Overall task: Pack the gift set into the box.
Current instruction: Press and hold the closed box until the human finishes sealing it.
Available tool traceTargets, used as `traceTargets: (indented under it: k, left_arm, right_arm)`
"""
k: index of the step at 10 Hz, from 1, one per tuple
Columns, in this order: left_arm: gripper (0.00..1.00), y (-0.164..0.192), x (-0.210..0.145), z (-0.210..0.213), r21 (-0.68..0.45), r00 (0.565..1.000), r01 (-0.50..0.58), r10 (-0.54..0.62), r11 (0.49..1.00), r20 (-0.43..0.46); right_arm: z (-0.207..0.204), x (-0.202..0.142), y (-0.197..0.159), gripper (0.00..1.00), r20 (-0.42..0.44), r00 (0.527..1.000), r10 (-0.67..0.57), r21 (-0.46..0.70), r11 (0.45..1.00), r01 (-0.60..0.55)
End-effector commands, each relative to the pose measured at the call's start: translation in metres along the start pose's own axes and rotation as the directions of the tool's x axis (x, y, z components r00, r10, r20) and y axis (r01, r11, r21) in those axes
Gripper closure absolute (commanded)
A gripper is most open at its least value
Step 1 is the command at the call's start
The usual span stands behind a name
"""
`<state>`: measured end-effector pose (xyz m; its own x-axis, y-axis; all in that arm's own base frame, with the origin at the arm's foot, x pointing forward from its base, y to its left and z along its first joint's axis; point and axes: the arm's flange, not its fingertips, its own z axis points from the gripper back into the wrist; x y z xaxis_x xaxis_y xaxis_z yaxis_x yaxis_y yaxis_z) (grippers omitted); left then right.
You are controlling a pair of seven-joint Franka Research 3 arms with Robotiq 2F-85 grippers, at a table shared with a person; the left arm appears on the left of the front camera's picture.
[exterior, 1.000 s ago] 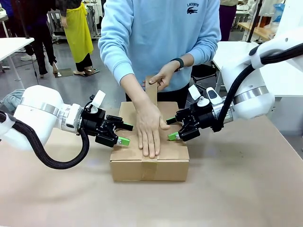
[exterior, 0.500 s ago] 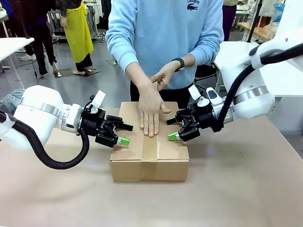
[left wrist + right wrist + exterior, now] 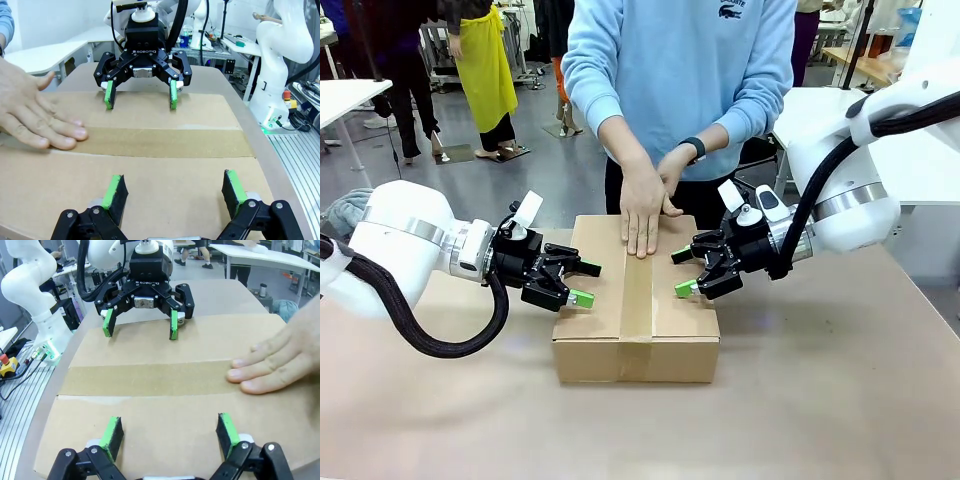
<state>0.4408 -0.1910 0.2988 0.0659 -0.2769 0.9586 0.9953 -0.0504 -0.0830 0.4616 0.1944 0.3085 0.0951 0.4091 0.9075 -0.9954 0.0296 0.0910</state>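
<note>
The box (image 3: 636, 300) lies in the middle of the table with its flaps down and a strip of brown tape (image 3: 637, 290) along the top seam. The person's hands (image 3: 645, 205) press the tape at the box's far end. My left gripper (image 3: 585, 282) is open over the box's left top edge, holding nothing. My right gripper (image 3: 681, 272) is open over the right top edge, also holding nothing. In the left wrist view my left gripper (image 3: 173, 190) faces the right gripper (image 3: 140, 95) across the tape (image 3: 150, 142). The gift set is hidden.
The brown table (image 3: 820, 400) has free room in front of the box and on both sides. White tables (image 3: 340, 100) stand at the back left and back right. Other people stand far behind at the left.
The person's flat hand has slid along the tape from the box's near part to its far end, and the lifted strip is now pressed down. Both grippers have stayed put.
</note>
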Motion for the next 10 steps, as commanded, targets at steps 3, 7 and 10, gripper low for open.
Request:
traceTargets:
  k: [3,7,10]
  left_arm:
    - [0.0,0.0001,-0.0013,0.0,0.001,1.0,-0.002,0.002,1.0,-0.001]
    - [0.0,0.0001,-0.0013,0.0,0.001,1.0,-0.002,0.002,1.0,-0.001]
    - [0.0,0.0001,-0.0013,0.0,0.001,1.0,-0.002,0.002,1.0,-0.001]
  right_arm:
    - [-0.0029,-0.0009,0.0015,0.0,-0.014,1.0,0.009,0.003,1.0,-0.009]
    - [-0.0029,-0.0009,0.0015,0.0,-0.014,1.0,0.009,0.003,1.0,-0.009]
    - [-0.0029,-0.0009,0.0015,0.0,-0.014,1.0,0.009,0.003,1.0,-0.009]
